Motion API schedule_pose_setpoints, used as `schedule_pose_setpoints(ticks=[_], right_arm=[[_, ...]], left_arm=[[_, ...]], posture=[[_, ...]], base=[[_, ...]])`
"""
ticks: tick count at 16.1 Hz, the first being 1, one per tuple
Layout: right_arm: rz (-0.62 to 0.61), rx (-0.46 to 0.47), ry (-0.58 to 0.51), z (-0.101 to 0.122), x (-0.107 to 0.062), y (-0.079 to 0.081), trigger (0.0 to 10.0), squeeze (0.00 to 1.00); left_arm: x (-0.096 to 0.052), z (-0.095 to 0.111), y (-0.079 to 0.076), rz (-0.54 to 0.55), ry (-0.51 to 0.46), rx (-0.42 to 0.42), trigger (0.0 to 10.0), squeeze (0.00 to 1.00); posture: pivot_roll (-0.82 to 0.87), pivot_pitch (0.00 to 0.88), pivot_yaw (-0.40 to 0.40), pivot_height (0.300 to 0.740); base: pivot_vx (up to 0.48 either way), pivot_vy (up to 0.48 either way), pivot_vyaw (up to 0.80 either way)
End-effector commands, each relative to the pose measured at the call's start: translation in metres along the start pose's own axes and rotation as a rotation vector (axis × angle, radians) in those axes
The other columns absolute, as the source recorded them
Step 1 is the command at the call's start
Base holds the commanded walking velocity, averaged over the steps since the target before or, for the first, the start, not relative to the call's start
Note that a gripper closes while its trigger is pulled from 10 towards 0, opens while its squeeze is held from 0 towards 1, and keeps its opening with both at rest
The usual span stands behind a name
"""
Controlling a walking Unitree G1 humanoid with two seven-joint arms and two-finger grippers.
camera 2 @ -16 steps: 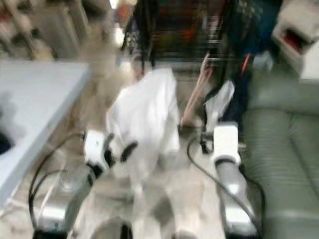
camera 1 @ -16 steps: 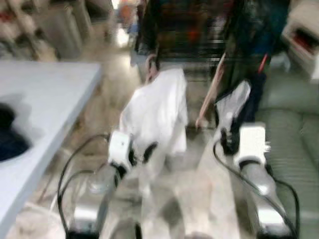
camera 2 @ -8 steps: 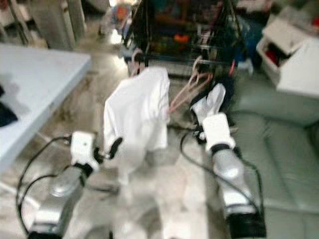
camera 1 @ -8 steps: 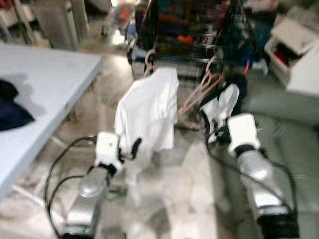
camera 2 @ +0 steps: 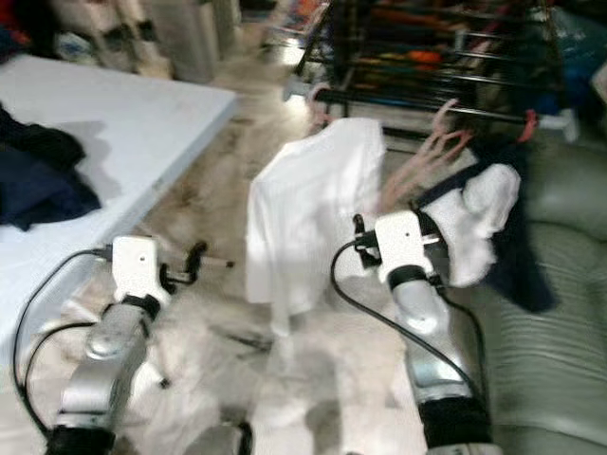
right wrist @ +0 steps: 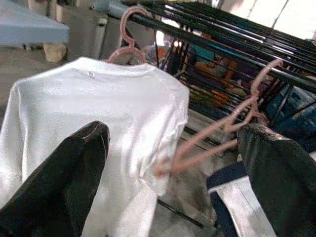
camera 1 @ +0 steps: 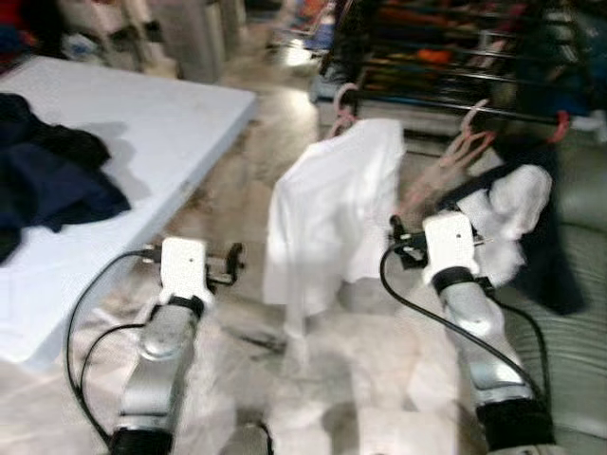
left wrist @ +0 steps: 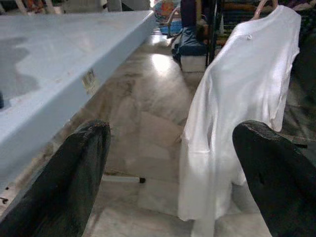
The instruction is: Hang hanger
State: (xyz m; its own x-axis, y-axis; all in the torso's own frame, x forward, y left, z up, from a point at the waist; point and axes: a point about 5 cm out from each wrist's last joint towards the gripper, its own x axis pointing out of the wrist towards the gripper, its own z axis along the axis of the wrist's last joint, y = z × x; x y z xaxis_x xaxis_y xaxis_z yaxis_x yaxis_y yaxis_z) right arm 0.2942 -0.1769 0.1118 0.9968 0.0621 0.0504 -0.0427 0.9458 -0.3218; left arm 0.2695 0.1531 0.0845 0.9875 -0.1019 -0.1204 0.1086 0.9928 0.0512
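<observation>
The pink plastic hanger [right wrist: 129,37] carrying the white T-shirt [camera 1: 332,213] hangs by its hook on the front rail of the black metal drying rack [right wrist: 217,37], near the rail's left end. Judging by that, the hang looks done, w/ both arms clear of it.

Left gripper [left wrist: 173,173]: fingers spread wide, nothing between them, aimed at the shirt's lower half from beside the pale blue table [camera 1: 123,190]. Right gripper [right wrist: 173,177]: also spread & empty, pointing at the shirt's right sleeve and at an empty pink hanger [right wrist: 217,133] that hangs tilted on the same rail, just beside the shirt.

Risks: the right arm sits near both hangers, so a careless swing could snag the sleeve or knock the tilted spare off the rail. The hook's seating is blurred; if shallow, a tug on the hem could drop it.

Grey bins can be made out in the background behind the table. Dark blue clothes [camera 1: 47,180] lie in a heap at the table's left edge; a dark garment w/ a white cloth [camera 1: 522,204] hangs at the rack's right end.
</observation>
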Motion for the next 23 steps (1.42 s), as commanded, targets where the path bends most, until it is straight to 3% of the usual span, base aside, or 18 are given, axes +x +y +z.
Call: schedule_pose_setpoints(ticks=[1, 6, 15, 20, 23], right_arm=[[-0.011, 0.015, -0.008, 0.000, 0.000, -0.001, 10.0, 0.00], [0.013, 0.017, -0.063, 0.013, 0.008, 0.000, 10.0, 0.00], [0.064, 0.027, -0.096, 0.018, 0.005, 0.005, 10.0, 0.00], [0.107, 0.043, -0.065, 0.011, 0.002, 0.009, 10.0, 0.00], [0.135, 0.037, -0.082, 0.015, 0.005, 0.013, 10.0, 0.00]], left_arm=[[0.002, 0.001, 0.001, 0.015, -0.002, 0.010, 10.0, 0.00], [0.005, 0.005, 0.005, 0.062, -0.011, 0.011, 10.0, 0.00], [0.004, 0.006, 0.003, 0.073, -0.031, -0.001, 10.0, 0.00], [-0.003, 0.002, 0.008, 0.123, -0.026, -0.025, 10.0, 0.00], [-0.002, 0.001, 0.005, 0.117, -0.023, -0.033, 10.0, 0.00]], posture=[[-0.01, 0.000, 0.038, 0.740], [0.00, 0.007, 0.028, 0.740], [-0.01, 0.022, 0.007, 0.740], [0.02, 0.020, -0.060, 0.740], [0.02, 0.019, -0.056, 0.740]], base=[[0.000, 0.000, 0.80], [0.000, 0.000, 0.80], [0.000, 0.000, 0.80], [0.000, 0.000, 0.00], [0.000, 0.402, 0.00]])
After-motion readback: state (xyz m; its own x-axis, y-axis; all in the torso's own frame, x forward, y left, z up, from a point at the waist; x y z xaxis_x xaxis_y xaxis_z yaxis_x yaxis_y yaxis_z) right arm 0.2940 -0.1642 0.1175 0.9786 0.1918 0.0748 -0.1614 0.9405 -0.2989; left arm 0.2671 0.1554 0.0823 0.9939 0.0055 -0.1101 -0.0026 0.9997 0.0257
